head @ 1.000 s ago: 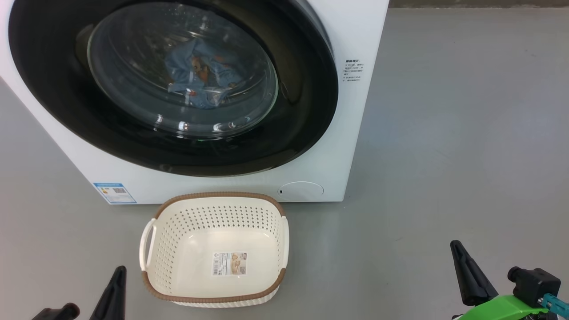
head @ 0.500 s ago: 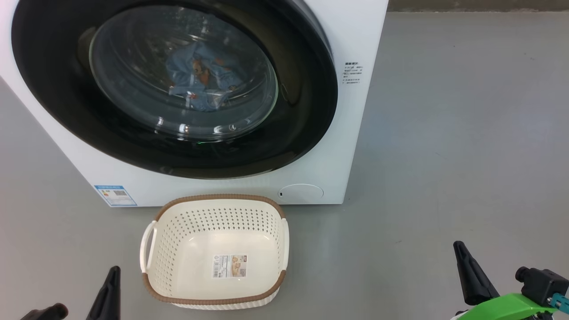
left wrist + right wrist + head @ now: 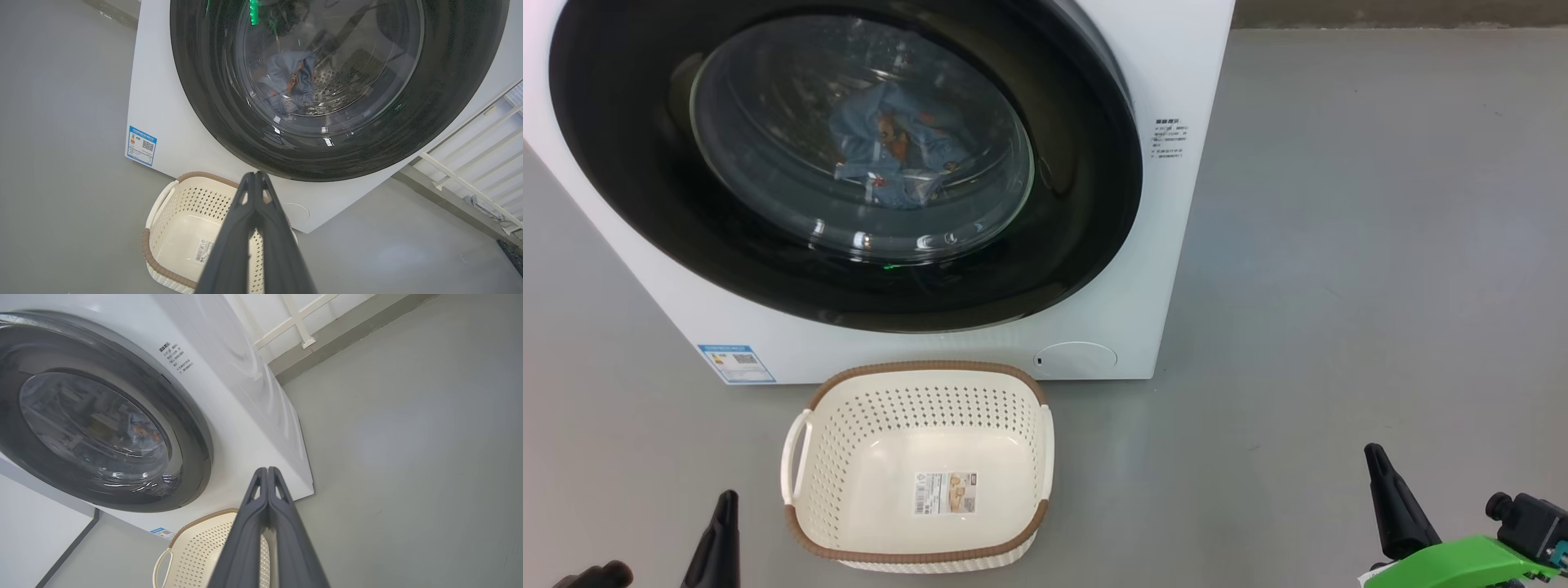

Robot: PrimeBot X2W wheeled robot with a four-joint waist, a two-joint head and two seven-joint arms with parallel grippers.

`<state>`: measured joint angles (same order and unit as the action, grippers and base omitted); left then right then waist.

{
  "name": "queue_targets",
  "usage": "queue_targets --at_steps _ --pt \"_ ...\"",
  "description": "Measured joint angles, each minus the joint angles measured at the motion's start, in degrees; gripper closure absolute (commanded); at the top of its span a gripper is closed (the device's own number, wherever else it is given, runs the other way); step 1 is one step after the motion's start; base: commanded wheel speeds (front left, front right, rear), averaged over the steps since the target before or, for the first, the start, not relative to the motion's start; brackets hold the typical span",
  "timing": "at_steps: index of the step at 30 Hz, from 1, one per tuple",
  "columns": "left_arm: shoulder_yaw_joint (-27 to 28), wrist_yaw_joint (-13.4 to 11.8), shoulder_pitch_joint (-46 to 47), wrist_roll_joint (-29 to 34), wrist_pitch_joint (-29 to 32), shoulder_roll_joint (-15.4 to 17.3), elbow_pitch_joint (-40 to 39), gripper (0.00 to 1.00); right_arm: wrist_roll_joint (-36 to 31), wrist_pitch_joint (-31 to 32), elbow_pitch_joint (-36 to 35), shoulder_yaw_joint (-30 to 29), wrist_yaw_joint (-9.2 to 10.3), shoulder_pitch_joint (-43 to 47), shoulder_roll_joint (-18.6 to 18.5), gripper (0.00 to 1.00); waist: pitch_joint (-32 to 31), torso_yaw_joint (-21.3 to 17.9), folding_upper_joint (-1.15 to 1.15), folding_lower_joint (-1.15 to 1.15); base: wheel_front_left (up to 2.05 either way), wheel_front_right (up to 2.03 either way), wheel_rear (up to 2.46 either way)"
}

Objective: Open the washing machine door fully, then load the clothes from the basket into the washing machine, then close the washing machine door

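The white washing machine (image 3: 1168,73) stands ahead with its black-ringed washing machine door (image 3: 1086,204) flush against the front. Behind the glass, the light blue clothes (image 3: 890,151) with orange prints lie inside the drum; they also show as the clothes (image 3: 292,83). The cream basket (image 3: 849,441) sits on the floor before the machine, holding nothing but a barcode label. My left gripper (image 3: 725,498) is shut, low at the basket's left. My right gripper (image 3: 1374,451) is shut, far to the basket's right. Both pairs of fingers press together: left gripper (image 3: 255,175), right gripper (image 3: 267,470).
Grey floor (image 3: 1339,245) spreads wide to the machine's right. A blue energy label (image 3: 735,363) and a round cover (image 3: 1076,359) mark the lower front. A white railing (image 3: 482,163) stands beside the machine. A green part (image 3: 1454,563) sits on my right arm.
The whole head view has slid slightly, so the camera moved. Both grippers sit a little lower and further out in the picture. The door, clothes and basket stay as they were.
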<state>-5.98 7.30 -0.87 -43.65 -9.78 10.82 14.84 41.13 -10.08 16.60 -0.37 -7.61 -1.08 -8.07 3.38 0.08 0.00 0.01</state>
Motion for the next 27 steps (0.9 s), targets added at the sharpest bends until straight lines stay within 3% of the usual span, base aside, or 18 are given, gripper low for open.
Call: queue_targets --at_steps 27 --pt "2.50 0.00 1.40 -14.24 4.26 -1.93 0.18 1.00 14.93 4.52 -0.13 -1.82 0.00 -0.20 1.24 1.00 -0.97 -0.02 0.00 0.00 0.00 0.00 0.00"
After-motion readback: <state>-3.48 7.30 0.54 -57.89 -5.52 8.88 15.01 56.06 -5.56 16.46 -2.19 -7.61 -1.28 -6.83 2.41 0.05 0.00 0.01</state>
